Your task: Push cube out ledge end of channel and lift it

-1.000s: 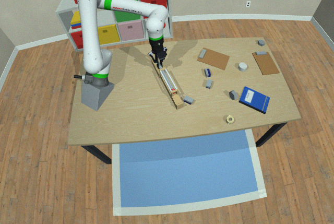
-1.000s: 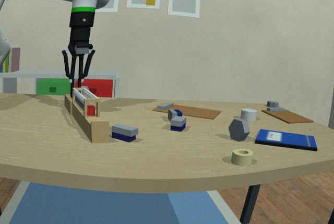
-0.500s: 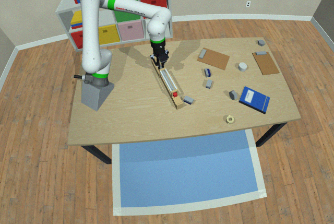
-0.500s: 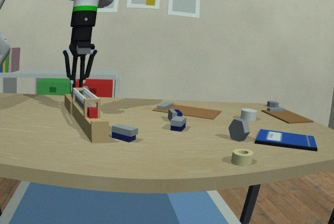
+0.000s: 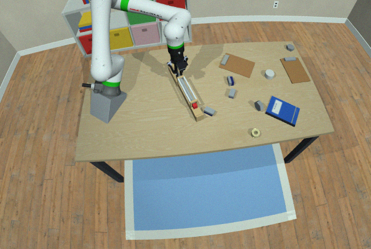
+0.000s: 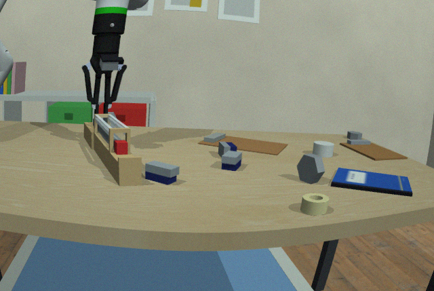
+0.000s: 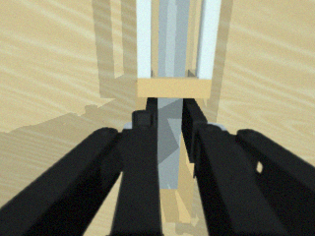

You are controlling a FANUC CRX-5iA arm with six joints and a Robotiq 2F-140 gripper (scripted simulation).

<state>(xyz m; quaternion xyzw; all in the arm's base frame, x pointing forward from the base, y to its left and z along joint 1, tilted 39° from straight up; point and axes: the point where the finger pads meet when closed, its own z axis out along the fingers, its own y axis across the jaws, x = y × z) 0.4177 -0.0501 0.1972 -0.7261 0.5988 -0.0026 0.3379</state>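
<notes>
Pincer [image 7: 169, 115]: nearly closed, my fingers clamp a grey rod [image 7: 168, 143] outside the channel's [image 6: 106, 137] far end.
Rod: reaches into my channel.
Cube [image 6: 121, 147]: red, at the ledge end, on the ledge behind the lip.

Channel [image 5: 188, 91], our landmark. At its far mouth we find the gripper [image 7: 167, 115], closed on the grey rod [image 7: 168, 147], filling the approach. At its lipped end the red cube [image 6: 121, 147] sits on the ledge, open air above. Just beside that end, right side, a grey-and-blue block [image 6: 161, 171] narrows passage. Left of the channel we see bare table [image 5: 144, 114], wide enough for entry.
</notes>
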